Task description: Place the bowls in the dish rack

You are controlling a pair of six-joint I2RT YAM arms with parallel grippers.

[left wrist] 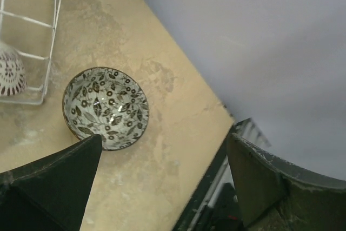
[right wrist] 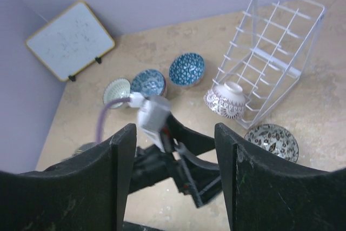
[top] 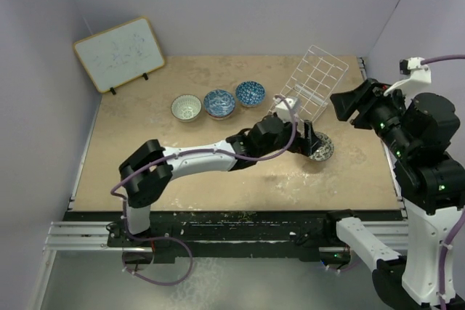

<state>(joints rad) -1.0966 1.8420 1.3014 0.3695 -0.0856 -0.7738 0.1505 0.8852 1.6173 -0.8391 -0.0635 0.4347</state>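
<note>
Counting across the table (top: 109,136), we find five bowls, one dish rack (top: 317,78), one whiteboard (top: 120,54) and two robot arms. Three of the bowls sit upright in a row towards the back of the table, left of the rack: a pale bowl (top: 187,107), a blue bowl (top: 219,102) and a dark blue bowl (top: 250,93), each just beside the next. A fourth, the pink-patterned bowl (right wrist: 227,100), lies tipped inside the rack at its low front end, its outside and foot showing. The fifth, the speckled bowl (left wrist: 105,107), stands upright on the table just outside the rack's front corner.

From overhead, the left arm's wrist covers the front of the rack and part of the speckled bowl. We see the pink-patterned bowl plainly only from the right wrist, and as a sliver at the edge of the left wrist view. Only the left wrist view shows the leaf-and-dot pattern inside the speckled bowl up close.

The left gripper (left wrist: 165,139) hovers over that bowl with its fingers spread wide and nothing between them. The right gripper (right wrist: 174,128) hangs raised at the right side, well apart from the rack, fingers parted and empty. The whiteboard appears overhead and from the right wrist, not from the left.
</note>
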